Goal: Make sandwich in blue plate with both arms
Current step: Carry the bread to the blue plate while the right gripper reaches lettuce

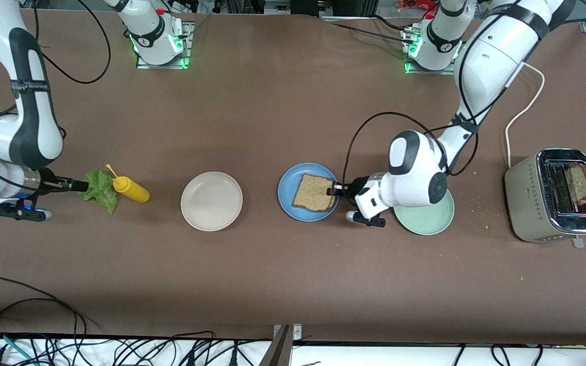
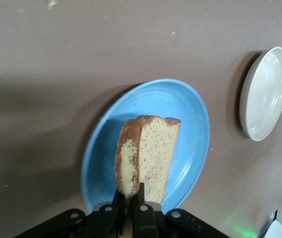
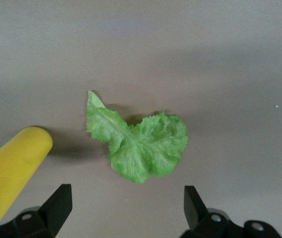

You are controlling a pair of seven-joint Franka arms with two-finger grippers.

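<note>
Brown table (image 1: 272, 112) carries plates (image 1: 211, 201), lettuce (image 1: 100, 189), bottle (image 1: 131, 189), toaster (image 1: 552, 195).

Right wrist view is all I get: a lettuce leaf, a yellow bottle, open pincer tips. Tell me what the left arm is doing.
Observer: The left pincer is shut on a bread slice over the blue plate.
Operator: Say whether the slice lies flat.
Observer: Cannot tell from the front view; in the left wrist view it is pinched at one edge, above the plate.
Operator: Report any more bread.
Observer: One slice stands in the toaster at the left arm's end of the table.
Operator: List the other plates.
Observer: A beige plate lies between the yellow bottle and the blue plate; a mint-green plate lies under the left arm.
</note>
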